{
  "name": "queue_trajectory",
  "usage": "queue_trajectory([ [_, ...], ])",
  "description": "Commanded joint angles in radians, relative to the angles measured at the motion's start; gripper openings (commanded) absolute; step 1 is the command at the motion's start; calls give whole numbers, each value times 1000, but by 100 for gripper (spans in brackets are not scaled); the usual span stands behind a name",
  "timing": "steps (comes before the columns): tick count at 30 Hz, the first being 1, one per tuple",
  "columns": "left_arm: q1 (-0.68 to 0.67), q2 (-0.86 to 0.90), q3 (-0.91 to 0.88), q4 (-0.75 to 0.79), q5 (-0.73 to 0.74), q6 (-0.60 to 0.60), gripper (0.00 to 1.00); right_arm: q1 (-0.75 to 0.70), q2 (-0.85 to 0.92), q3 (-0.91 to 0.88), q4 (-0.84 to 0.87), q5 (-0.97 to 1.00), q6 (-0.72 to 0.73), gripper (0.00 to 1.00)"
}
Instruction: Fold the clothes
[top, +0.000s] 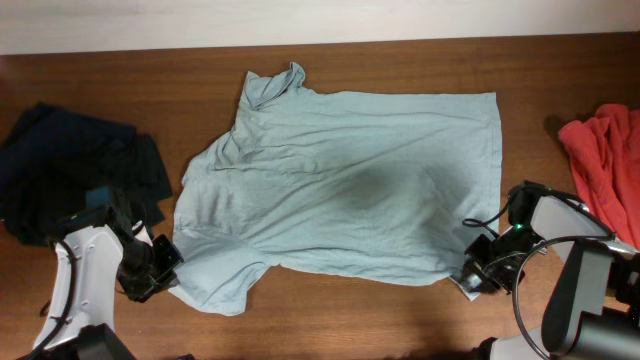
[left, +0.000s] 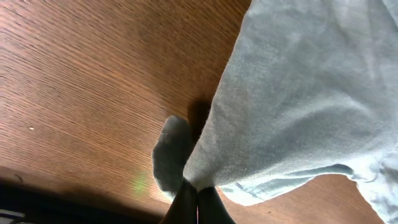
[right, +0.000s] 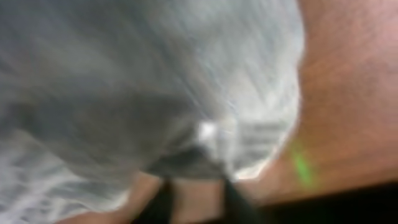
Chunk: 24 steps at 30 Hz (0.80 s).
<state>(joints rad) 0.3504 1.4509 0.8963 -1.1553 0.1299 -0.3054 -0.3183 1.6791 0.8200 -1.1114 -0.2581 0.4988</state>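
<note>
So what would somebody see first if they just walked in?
The big pale blue T-shirt, spread out across the middle of the brown table. Next comes the bright red cloth bunched at the right edge, and then a dark navy heap at the left.

Under me lies a brown wooden table (top: 380, 320), reddish in tone, its grain running left to right. Beyond its far edge a pale cream strip (top: 320, 20) spans the whole width; I cannot tell whether it is wall or another surface. From my left wrist I see a small green spot of light (left: 140, 182) on the wood, close to a dark band at the table's border. My right wrist view is blurred, yet a green streak (right: 301, 168) shows on the wood there too.
</note>
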Motion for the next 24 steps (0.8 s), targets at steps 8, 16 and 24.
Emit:
queue_trajectory([
  [8,8,-14,13,17,-23,24,1,-3,5,-44,61,35,46,68],
  [16,8,-14,13,17,-23,23,1,-3,5,-84,120,94,45,33],
  [24,8,-14,13,16,-23,24,1,-17,5,168,-45,380,45,13],
])
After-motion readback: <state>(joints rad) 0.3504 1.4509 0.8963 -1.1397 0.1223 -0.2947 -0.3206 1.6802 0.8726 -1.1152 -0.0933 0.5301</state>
